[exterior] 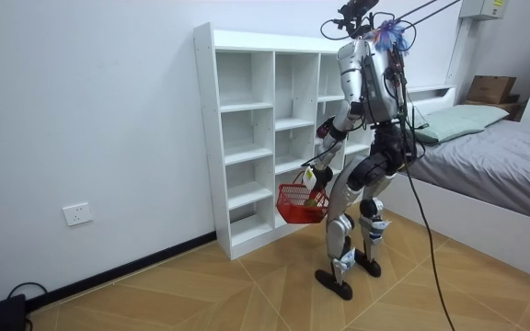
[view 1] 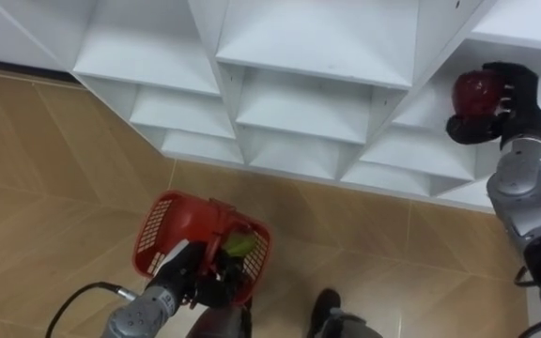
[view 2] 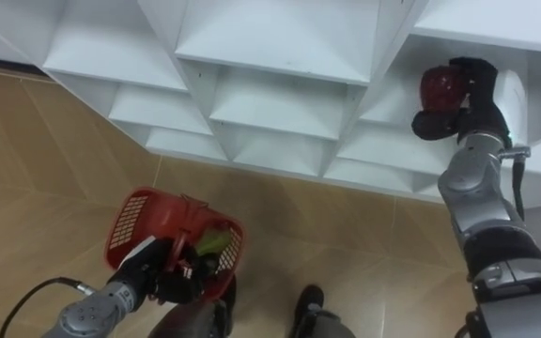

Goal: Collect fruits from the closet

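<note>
White open-shelved closet (view 1: 299, 56) against a plain wall (exterior: 81, 110), above a wooden floor (view 1: 54, 160), the robot standing close before it. The right hand (view 1: 522, 111) is closing round a red apple (view 1: 475, 92) at the mouth of a compartment (view 1: 425, 117) on the robot's right, evidently the pick in progress. The left hand (view 1: 184, 270) grips the red basket (view 1: 158, 225) low and mouth-up beside the legs, presumably to receive the apple next to the green fruit (view 1: 240, 244) inside.

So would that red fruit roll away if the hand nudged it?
Probably yes: the red fruit looks round and smooth, so it could roll along the flat white shelf. It likely feels firm.
</note>
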Available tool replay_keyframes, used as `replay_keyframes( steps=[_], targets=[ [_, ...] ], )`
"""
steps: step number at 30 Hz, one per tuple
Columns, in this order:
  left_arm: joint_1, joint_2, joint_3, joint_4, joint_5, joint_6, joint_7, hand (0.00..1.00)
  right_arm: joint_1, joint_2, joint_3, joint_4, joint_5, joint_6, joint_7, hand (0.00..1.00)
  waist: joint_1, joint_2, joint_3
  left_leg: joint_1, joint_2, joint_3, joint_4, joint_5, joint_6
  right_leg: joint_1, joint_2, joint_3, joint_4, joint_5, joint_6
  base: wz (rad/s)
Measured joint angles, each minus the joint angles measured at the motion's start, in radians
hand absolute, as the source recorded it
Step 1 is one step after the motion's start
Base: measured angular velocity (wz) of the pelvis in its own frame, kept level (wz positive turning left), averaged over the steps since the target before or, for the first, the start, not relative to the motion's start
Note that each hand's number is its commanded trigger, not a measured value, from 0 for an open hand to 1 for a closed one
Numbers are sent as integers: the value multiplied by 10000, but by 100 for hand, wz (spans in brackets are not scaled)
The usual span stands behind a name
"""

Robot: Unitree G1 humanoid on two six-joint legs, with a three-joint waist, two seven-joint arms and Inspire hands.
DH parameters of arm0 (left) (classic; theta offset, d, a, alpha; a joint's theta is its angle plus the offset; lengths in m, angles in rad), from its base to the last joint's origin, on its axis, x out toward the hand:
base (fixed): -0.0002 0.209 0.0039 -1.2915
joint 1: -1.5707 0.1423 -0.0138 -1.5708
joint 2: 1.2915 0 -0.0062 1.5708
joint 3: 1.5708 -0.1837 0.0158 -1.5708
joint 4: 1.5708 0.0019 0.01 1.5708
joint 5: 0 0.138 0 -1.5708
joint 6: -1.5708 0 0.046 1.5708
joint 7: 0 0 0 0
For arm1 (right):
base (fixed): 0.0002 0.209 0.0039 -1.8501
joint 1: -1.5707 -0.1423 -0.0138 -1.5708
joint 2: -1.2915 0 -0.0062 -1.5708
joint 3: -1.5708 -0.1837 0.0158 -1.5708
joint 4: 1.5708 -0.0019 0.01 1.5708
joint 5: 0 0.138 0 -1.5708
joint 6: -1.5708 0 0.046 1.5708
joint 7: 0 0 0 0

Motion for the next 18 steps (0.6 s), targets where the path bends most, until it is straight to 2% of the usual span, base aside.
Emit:
replay_keyframes(
  steps=[6, 11, 18],
  targets=[
    [87, -1, -3, -2, -4, 0, -6, 100, -90, 0, 3, -58, 10, -36, -200, 100, -7, 7, 8, -58, 12, -18, -78, 29, -25, -21, 30, -51, -84, 2, -7, 1],
    [-117, -1, 0, -3, -4, -5, 22, 100, -111, 1, 4, -63, 15, -37, -310, 100, -7, -9, 17, -81, -5, -11, -81, 29, -22, -21, 8, -51, -111, -11, 15, 1],
    [-102, 2, 1, -3, -5, -11, 52, 100, -103, 12, 26, -55, 37, -30, -290, 100, -1, -22, 25, -80, 1, -10, -64, 33, -17, -19, 8, -38, -108, -12, 14, 0]
  ],
)
